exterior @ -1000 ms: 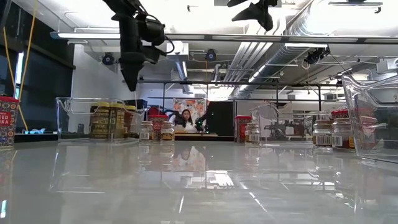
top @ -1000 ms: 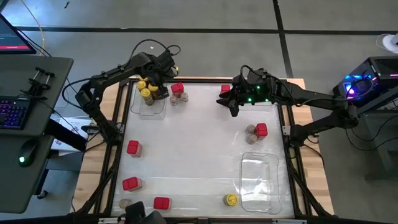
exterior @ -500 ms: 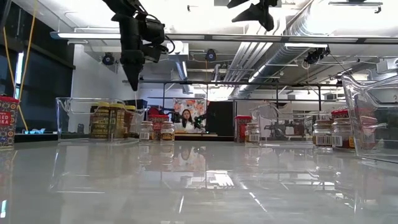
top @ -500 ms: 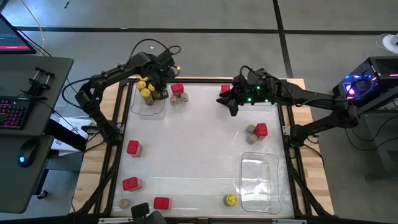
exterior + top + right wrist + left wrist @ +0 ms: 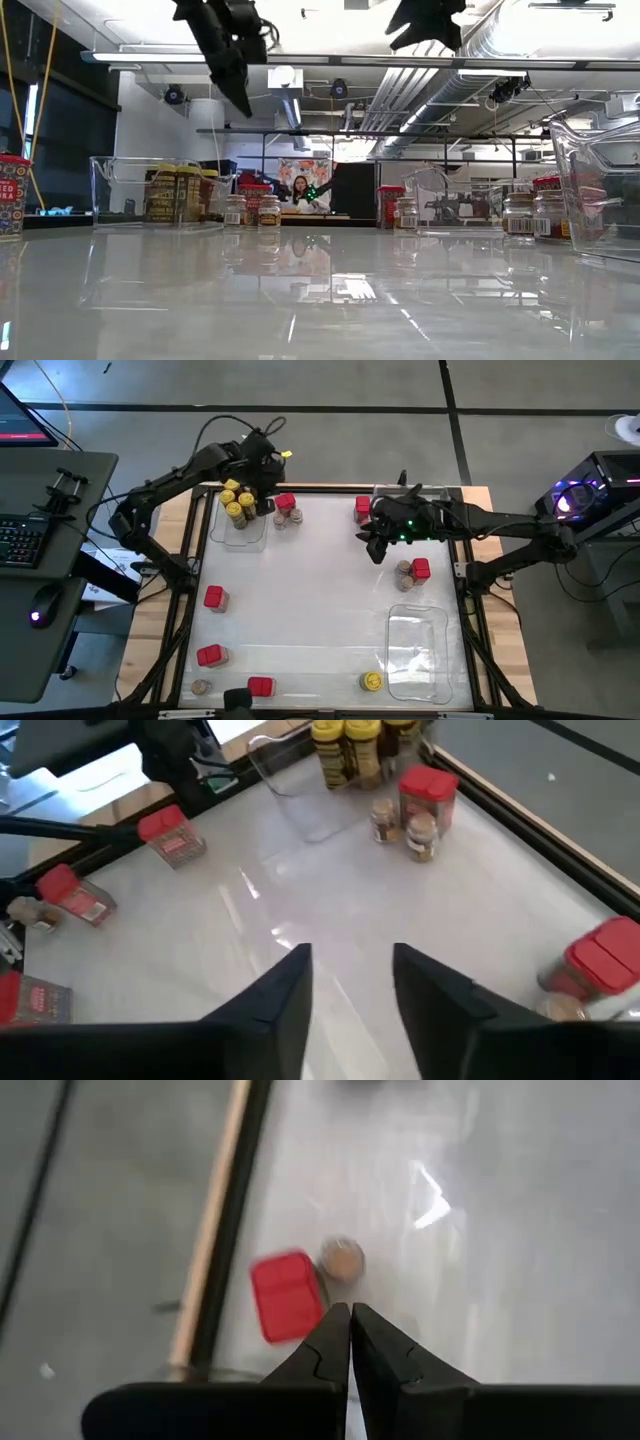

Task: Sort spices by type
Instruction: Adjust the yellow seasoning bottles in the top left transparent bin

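**Tabletop sort, right gripper between picks**

White tabletop, spices scattered loose. Right gripper hangs above bare table, fingers parted, nothing between them. Nearest to it: a red box just off to one side with a tan-lidded jar touching it. Likely next pick; approach from above and close on the box alone so the jar isn't dragged. Farther ahead of it, another red box with two small jars, then the yellow-lidded jars in the clear tray. Left gripper is raised by that tray, fingers pressed together, empty.
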### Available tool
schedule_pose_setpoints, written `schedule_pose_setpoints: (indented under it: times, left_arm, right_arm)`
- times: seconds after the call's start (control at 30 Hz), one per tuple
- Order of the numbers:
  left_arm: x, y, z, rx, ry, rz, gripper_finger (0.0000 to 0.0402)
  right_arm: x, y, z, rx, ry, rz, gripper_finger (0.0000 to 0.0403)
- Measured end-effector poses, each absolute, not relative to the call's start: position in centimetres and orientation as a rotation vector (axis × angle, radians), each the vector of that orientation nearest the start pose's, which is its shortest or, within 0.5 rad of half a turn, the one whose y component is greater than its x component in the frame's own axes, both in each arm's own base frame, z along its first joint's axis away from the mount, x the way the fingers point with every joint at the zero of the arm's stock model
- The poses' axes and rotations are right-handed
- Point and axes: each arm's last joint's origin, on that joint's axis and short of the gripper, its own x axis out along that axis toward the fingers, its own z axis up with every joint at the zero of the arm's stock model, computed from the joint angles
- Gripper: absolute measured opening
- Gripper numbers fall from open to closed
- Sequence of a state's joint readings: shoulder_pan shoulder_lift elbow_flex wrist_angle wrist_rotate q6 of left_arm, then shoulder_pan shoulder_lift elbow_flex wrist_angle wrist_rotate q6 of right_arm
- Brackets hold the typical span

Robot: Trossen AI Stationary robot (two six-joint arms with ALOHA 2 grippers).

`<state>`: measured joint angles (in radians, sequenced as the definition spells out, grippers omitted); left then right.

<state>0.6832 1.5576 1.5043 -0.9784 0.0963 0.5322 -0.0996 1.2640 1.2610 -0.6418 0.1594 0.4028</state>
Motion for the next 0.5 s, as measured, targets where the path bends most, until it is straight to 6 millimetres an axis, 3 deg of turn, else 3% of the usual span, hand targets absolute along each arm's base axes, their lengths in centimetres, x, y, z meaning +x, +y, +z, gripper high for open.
schedule_pose_setpoints:
  times: [0.2,0.33,0.5]
  left_arm:
    - [24.2,20.1,33.6,0.095,1.031,0.289,0.0000]
    - [24.1,20.2,32.4,0.066,1.053,0.302,0.0000]
    - [23.7,19.4,29.1,0.004,1.168,0.250,0.0000]
  right_arm:
    - [25.6,-4.3,35.3,0.387,0.624,-0.413,0.0015]
    - [25.2,-5.7,35.1,0.443,0.654,-0.396,0.0011]
    - [25.0,-7.2,35.3,0.439,0.647,-0.290,0.0004]
